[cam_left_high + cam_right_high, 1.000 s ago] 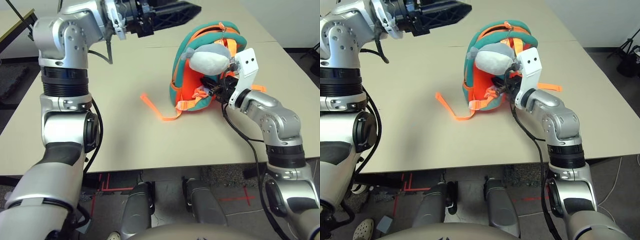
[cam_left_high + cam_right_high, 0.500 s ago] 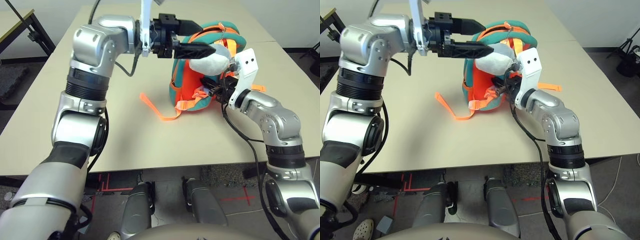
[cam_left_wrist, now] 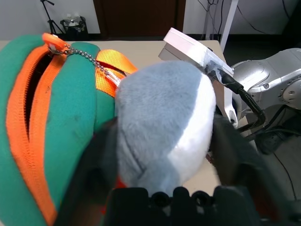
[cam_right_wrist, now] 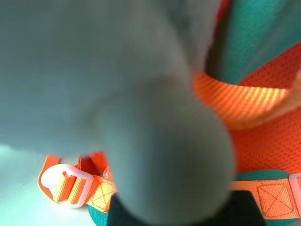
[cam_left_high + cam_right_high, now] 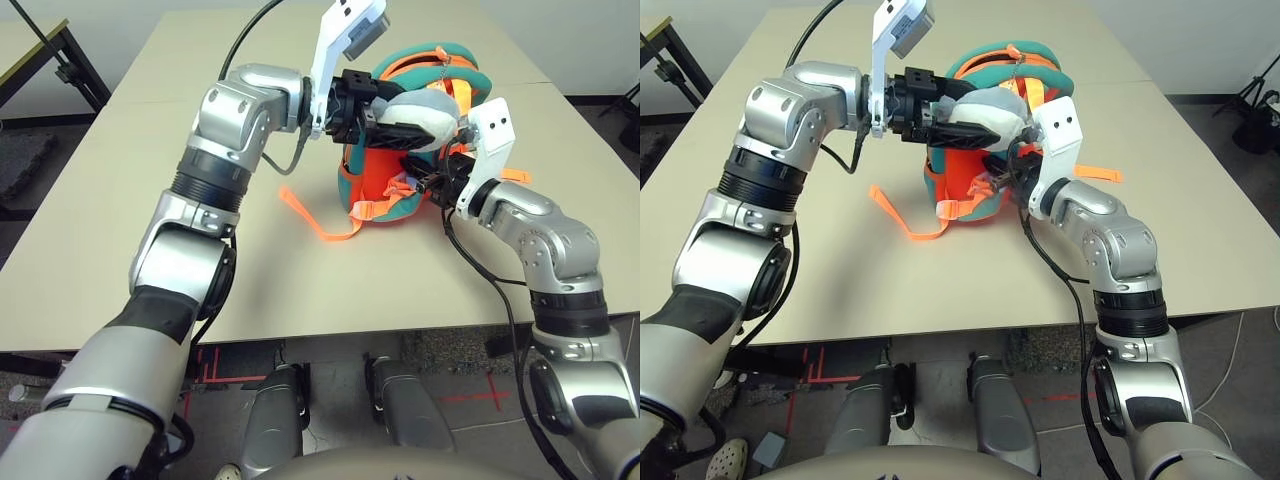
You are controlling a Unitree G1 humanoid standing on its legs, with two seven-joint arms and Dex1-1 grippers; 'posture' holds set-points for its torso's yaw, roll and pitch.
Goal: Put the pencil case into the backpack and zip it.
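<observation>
The orange backpack [image 5: 375, 192] with teal edging stands upright on the table, its top zip [image 3: 28, 94] gaping open. My left gripper [image 5: 405, 122] reaches in from the left, its fingers [image 3: 101, 155] still open on either side of the grey-white plush pencil case. My right gripper [image 5: 425, 180] sits low against the backpack's right front, shut on it near the orange webbing [image 4: 244, 101] and white buckle [image 4: 59, 176]. The pencil case is in view.
A loose orange strap [image 5: 315, 222] trails on the beige table [image 5: 150, 200] to the left of the backpack. The table's front edge [image 5: 300, 335] runs just ahead of me. A second table's corner [image 5: 35, 45] stands at the far left.
My left arm swung in from the far left to the backpack, and its fingers are now around the pencil case. The right arm and the backpack have stayed put.
</observation>
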